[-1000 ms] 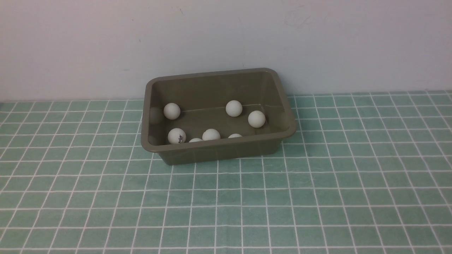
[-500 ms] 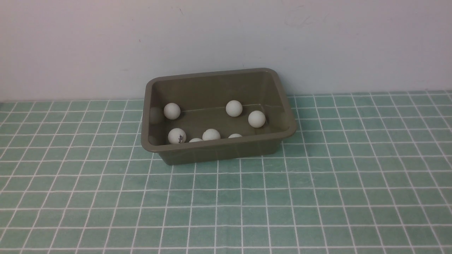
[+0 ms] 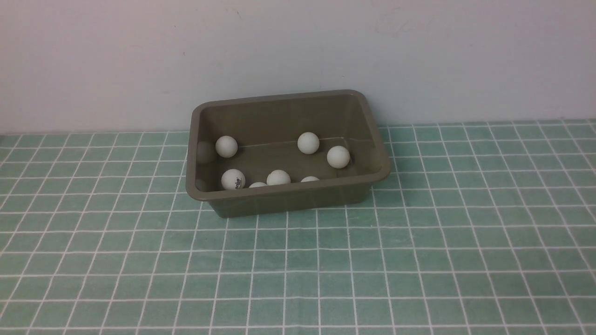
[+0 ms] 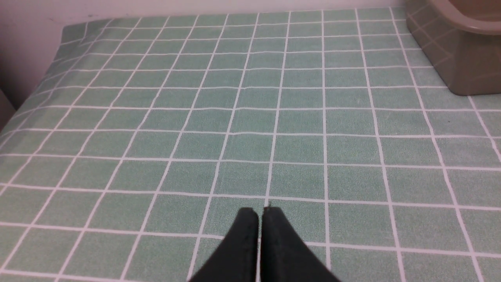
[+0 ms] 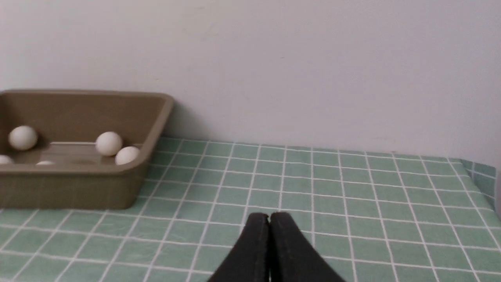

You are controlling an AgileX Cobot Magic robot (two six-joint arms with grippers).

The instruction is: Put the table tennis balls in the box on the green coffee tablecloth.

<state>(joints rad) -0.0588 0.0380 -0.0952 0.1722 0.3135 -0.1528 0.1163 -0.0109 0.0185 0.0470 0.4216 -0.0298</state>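
Observation:
The olive-brown box (image 3: 200, 190) stands on the green coffee tablecloth (image 3: 419, 260) close to the back wall. Several white table tennis balls lie inside it, among them one with a dark logo (image 3: 233, 179) and one near the right wall (image 3: 338, 157). Both arms are out of the front view. My left gripper (image 4: 260, 211) is shut and empty over bare cloth, the box's corner (image 4: 465, 58) far off to its side. My right gripper (image 5: 269, 216) is also shut and empty, with the box (image 5: 78, 188) and its balls (image 5: 108, 143) away to one side.
A pale wall (image 3: 298, 51) rises right behind the box. The cloth's edge (image 4: 58, 43) shows in the left wrist view and its far corner (image 5: 483, 172) in the right wrist view. No loose ball lies on the cloth in any view.

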